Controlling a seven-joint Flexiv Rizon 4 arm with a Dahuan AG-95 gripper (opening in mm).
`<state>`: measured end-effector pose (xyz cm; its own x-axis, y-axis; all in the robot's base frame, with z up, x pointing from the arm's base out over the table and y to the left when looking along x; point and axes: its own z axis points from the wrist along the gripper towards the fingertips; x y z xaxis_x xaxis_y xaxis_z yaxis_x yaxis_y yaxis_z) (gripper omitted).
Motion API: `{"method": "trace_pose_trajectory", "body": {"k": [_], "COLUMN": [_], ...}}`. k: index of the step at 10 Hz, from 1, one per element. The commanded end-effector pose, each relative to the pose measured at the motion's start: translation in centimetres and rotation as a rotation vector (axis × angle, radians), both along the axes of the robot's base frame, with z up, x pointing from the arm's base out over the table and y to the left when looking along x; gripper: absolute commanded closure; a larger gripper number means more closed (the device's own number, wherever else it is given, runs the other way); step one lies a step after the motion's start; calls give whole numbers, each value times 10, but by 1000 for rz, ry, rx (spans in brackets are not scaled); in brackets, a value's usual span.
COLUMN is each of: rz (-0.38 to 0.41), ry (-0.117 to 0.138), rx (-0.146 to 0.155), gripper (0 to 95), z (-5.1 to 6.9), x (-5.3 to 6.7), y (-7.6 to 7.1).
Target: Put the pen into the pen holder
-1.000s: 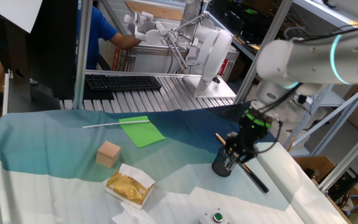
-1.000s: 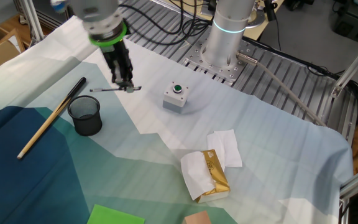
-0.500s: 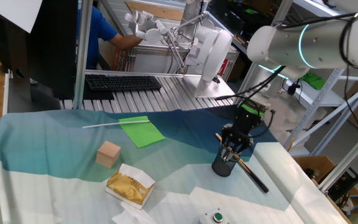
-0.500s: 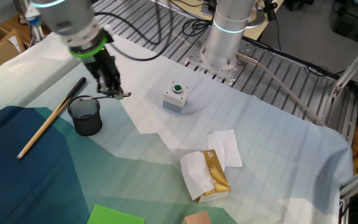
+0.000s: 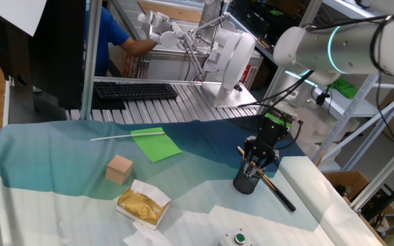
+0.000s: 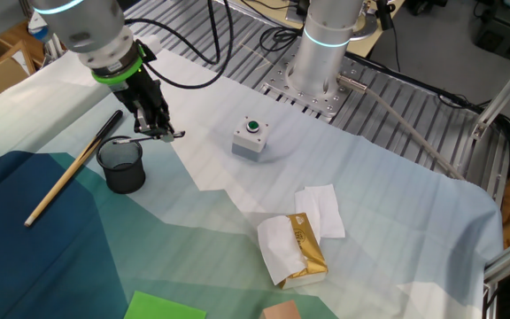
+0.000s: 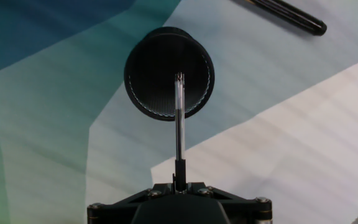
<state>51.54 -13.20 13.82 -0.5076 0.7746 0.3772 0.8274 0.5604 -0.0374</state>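
Holding the pen (image 7: 179,127) pinched in our closed fingers (image 6: 155,131), we hang above the pen holder (image 6: 120,166), which stands upright on the counter (image 6: 397,204). Along the hand view the pen points straight away from us, and its far tip lies over the dark mouth of the cup, a little off from the centre toward the near side. In the fixed views the pen shows only as a thin line at the fingers, close to the cup's rim; we cannot tell whether the tip has passed below the rim.

Our worry is the release. If we let go while the tip sits this near the wall, the pen could strike the rim and glance off onto the counter. The cup is light mesh, so a sideways nudge from the pen or the fingers could tip it. The long brown-and-black stick (image 6: 72,170) lies just beside the cup on the far side from us; knocking the cup against it might also upset it. A pen gripped slightly askew would make each of these more likely.
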Motion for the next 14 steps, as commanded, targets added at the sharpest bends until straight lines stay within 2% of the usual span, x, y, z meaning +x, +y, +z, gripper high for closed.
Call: {"method": "trace_pose_trajectory", "body": {"k": [1, 5, 8, 14], "rz": [-4, -12, -7, -5], "ry": [15, 47, 57, 71], "rx": [9, 45, 56, 68], "gripper": [950, 950, 950, 950], "z": [1, -3, -7, -17], "x": [0, 6, 13, 19], "y": [0, -5, -12, -17]}}
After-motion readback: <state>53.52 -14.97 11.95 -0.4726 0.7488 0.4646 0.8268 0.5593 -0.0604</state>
